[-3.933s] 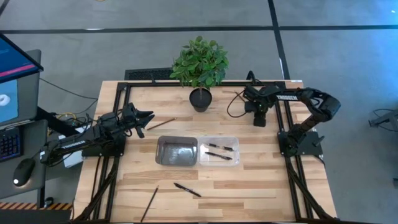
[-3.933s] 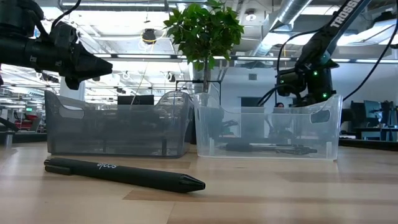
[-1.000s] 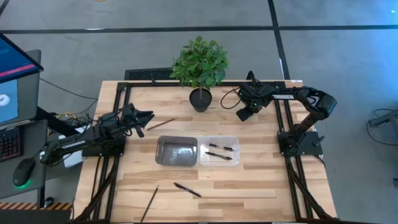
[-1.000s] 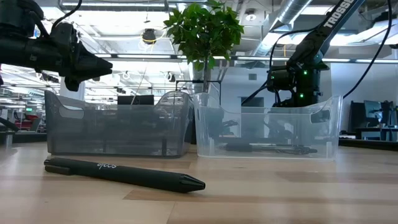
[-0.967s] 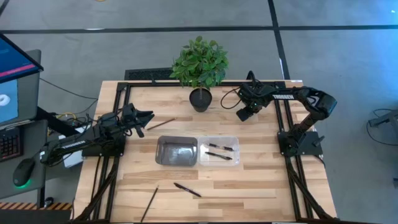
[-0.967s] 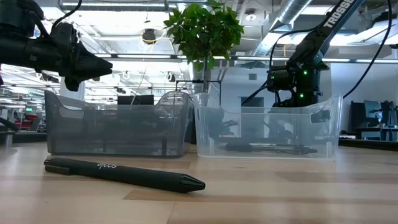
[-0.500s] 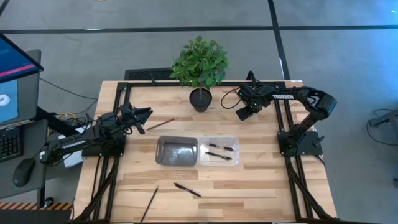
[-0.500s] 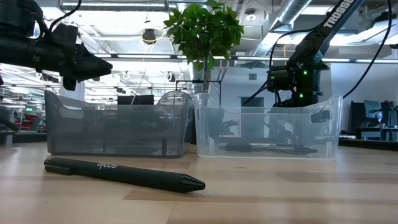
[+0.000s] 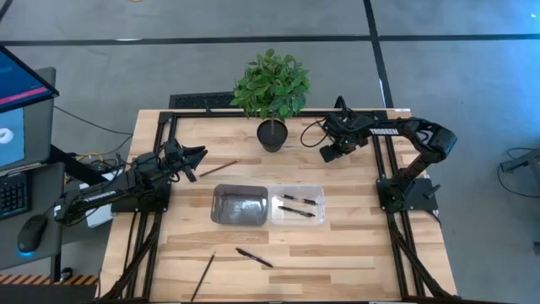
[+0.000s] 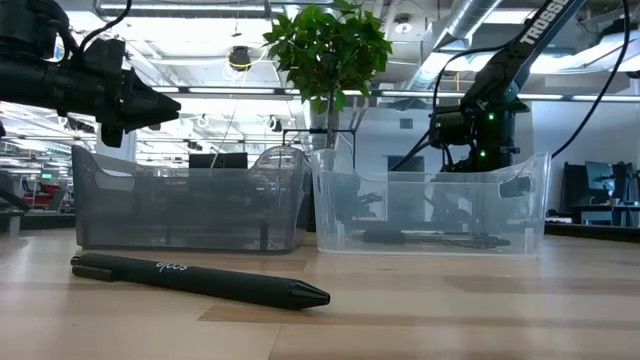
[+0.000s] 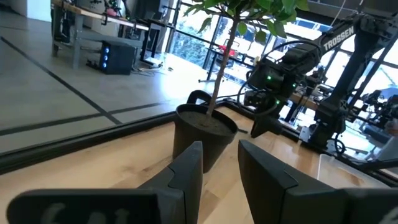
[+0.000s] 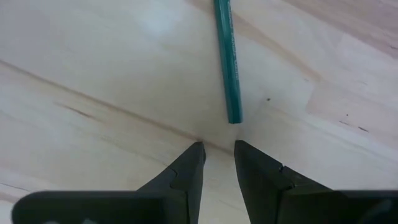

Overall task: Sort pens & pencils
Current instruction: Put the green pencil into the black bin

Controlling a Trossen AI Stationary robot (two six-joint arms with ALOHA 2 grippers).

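Two black pens lie in the clear bin. A third pen lies on the table near its near edge, beside a thin pencil. Another pencil lies just right of my left gripper, which hovers narrowly open. My right gripper points down at the table right of the plant pot, narrowly open. Its tips stand just short of the end of a green pencil lying flat.
A grey bin stands side by side with the clear bin at mid-table. A potted plant stands at the far edge between the two arms. A cable loops near my right gripper. Bare wood lies around the near-edge pen and pencil.
My left gripper has shifted a little toward the table's far edge. My right arm has turned its gripper over the green pencil's end.
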